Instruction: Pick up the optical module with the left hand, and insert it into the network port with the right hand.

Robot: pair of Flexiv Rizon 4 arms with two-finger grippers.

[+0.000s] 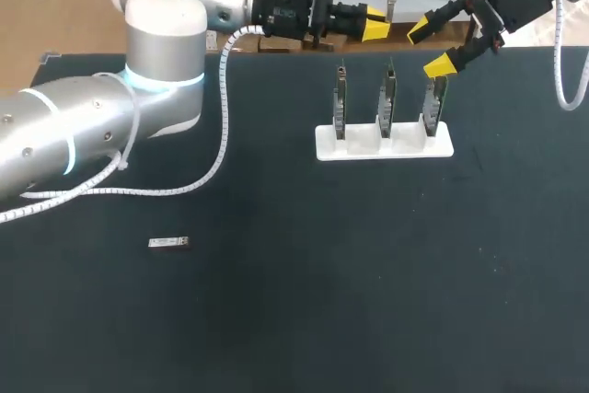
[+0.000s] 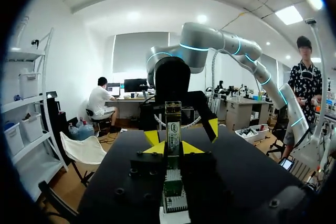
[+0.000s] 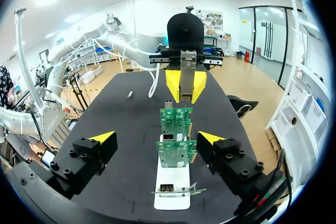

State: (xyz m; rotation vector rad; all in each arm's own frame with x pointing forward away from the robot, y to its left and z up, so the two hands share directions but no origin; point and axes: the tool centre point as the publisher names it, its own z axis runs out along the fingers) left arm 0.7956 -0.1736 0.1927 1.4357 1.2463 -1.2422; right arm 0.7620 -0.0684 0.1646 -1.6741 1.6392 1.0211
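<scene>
The optical module (image 1: 170, 243) is in the left pincer; another one lies flat on the black tabletop (image 1: 368, 301), alone, at about 8 o'clock from the white stand (image 1: 327, 144) and well apart from it. Three network cards (image 1: 386, 103) stand upright in a row in that stand. In the right wrist view each card carries a small metal cage near its top edge, which I take to be the network port (image 3: 167, 137).

The left pincer (image 1: 375, 27) hangs above the far side of the stand, at roughly 12 o'clock from it, holding the module at its fingertips. It is closed on the module. The right pincer (image 1: 430, 47) hovers at about 1 o'clock from the stand, above the end card, spread wide and holding nothing.

The pick-up is done, and the left arm holds the module up near the right pincer, for the handover.

I judge the module to be a light, rigid metal sliver that will not bend or crush under a firm squeeze. Its smooth faces could slip or pivot in the grip. It is held high above the cloth, so no descent is needed. The sensible hold is across its two long narrow sides, towards one end. That leaves the other end free for the right pincer to take over and for the nose to enter the cage. The frames are too small to show which end is the plug end. That end should be kept from knocks.
</scene>
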